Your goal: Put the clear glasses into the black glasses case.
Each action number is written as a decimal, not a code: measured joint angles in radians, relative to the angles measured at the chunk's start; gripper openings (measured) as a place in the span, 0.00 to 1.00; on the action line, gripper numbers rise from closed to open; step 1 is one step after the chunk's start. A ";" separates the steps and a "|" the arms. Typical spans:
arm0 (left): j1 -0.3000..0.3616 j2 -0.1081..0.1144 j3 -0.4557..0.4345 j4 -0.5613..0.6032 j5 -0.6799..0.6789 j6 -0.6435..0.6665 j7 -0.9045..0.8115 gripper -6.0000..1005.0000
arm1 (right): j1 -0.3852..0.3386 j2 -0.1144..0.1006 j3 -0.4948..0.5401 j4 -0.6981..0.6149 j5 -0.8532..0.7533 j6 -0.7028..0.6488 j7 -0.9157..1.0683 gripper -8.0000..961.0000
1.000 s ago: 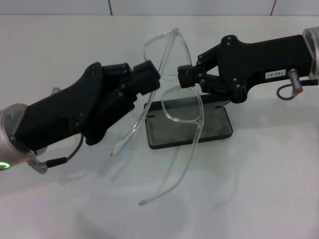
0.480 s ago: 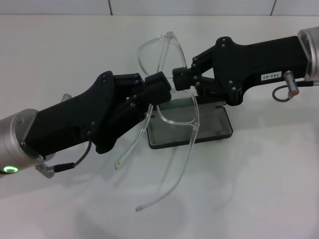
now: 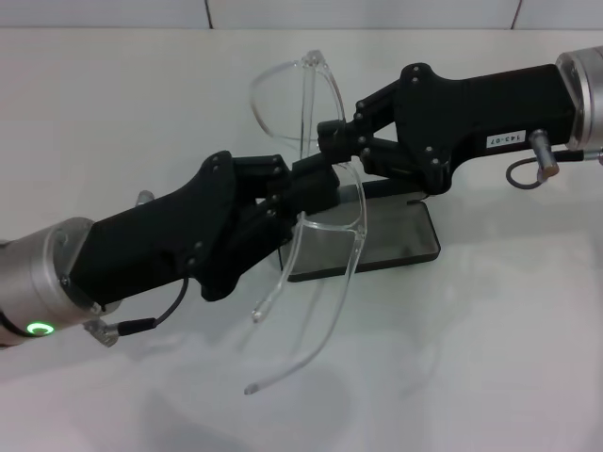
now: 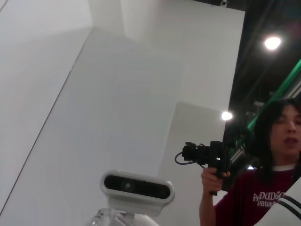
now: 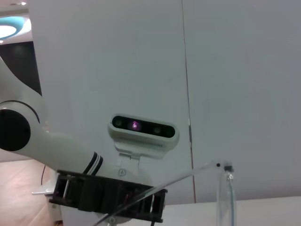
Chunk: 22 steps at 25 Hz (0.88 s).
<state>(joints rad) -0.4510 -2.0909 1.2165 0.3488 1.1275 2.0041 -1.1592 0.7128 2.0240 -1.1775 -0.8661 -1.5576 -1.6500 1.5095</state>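
Above the white table (image 3: pixel 490 358), the clear glasses (image 3: pixel 311 132) hang in the air, pinched at the bridge by the right gripper (image 3: pixel 332 138), which reaches in from the right. The left gripper (image 3: pixel 311 184) comes up from the lower left and meets the frame by the lower lens; its fingers are pressed nearly together. Both thin clear arms trail down toward the table. Beneath them the black glasses case (image 3: pixel 415 247) lies open and flat, grey lining up, partly hidden by the two grippers
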 joint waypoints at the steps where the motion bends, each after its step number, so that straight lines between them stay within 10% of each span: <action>1: -0.004 0.000 0.000 -0.008 0.001 0.000 0.005 0.09 | 0.000 0.000 0.000 0.001 0.001 0.004 0.000 0.06; 22: -0.004 0.001 -0.004 0.013 -0.010 -0.014 0.008 0.09 | 0.003 -0.002 -0.002 0.042 0.005 -0.002 -0.019 0.06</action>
<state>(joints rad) -0.4554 -2.0903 1.2129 0.3618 1.1179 1.9901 -1.1511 0.7161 2.0224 -1.1796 -0.8241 -1.5521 -1.6522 1.4909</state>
